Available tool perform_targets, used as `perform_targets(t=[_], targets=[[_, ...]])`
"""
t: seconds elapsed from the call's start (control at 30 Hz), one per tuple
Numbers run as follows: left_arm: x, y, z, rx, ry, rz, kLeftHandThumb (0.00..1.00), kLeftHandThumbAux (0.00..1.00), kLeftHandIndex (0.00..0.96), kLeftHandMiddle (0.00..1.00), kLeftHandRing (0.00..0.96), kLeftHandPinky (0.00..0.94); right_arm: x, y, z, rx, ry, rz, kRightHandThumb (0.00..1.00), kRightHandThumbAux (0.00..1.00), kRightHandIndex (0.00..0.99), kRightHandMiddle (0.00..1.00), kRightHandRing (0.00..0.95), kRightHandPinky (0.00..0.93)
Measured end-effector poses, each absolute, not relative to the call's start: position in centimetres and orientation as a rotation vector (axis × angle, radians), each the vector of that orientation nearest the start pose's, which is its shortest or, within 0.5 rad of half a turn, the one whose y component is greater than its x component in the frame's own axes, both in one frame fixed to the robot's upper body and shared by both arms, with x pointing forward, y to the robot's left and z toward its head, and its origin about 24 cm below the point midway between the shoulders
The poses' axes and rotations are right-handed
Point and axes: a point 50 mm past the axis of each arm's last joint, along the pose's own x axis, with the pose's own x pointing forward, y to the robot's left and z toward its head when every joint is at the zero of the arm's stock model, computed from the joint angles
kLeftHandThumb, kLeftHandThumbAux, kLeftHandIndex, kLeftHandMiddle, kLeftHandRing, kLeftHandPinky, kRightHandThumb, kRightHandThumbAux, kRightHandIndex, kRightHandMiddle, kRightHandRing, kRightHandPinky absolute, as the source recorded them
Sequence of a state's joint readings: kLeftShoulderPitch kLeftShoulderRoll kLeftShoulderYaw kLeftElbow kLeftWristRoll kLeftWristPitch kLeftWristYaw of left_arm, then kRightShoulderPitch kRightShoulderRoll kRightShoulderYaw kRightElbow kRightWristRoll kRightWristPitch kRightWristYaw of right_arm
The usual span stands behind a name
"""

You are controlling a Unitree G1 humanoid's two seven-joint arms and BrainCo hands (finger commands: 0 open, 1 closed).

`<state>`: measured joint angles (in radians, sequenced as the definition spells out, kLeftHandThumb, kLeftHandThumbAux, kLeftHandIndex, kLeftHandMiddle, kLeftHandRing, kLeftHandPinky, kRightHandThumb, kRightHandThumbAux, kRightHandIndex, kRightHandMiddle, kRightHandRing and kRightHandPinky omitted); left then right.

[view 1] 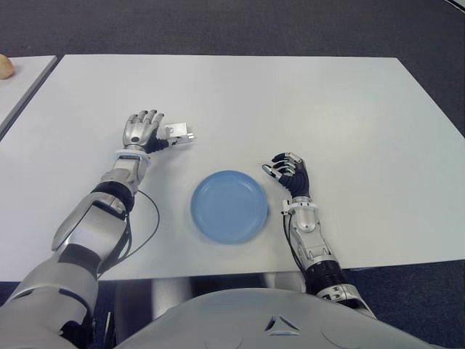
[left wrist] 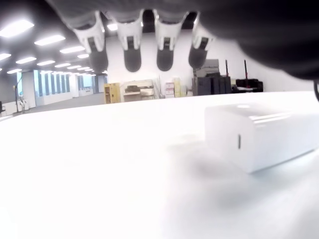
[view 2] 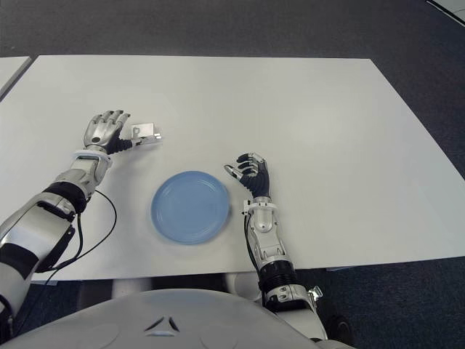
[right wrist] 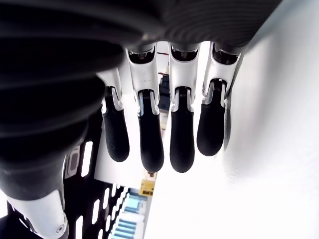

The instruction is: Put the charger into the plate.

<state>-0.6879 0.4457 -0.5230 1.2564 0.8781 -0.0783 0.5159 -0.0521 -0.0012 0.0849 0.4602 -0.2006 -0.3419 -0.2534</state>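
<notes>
The white charger [view 1: 179,131] lies on the white table [view 1: 290,102], its metal prongs pointing to the right. My left hand [view 1: 154,131] is just to its left with fingers spread; the thumb reaches toward the charger and nothing is grasped. In the left wrist view the charger [left wrist: 259,137] sits flat on the table, and the fingertips [left wrist: 132,59] hang above, clear of it. The blue plate [view 1: 229,206] is empty, nearer to me and to the right of the charger. My right hand [view 1: 287,171] shows just right of the plate, fingers loosely bent, holding nothing.
A black cable [view 1: 150,218] loops beside my left forearm, left of the plate. A second table [view 1: 22,83] stands at the far left with a beige object [view 1: 6,67] on it. Dark carpet surrounds the table.
</notes>
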Motion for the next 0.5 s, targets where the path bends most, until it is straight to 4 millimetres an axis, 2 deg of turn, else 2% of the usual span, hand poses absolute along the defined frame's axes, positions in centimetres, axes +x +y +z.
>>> perform_targets(t=[0.5], targets=[[34.6,22.6,0.9,1.900,0.173,-0.247,0.587,0.147,0.000,0.000,0.000,0.000,24.6,-13.4,-1.7,-0.199,0.018,-0.083,0.705,0.731,0.424,0.487,0.508,0.516]])
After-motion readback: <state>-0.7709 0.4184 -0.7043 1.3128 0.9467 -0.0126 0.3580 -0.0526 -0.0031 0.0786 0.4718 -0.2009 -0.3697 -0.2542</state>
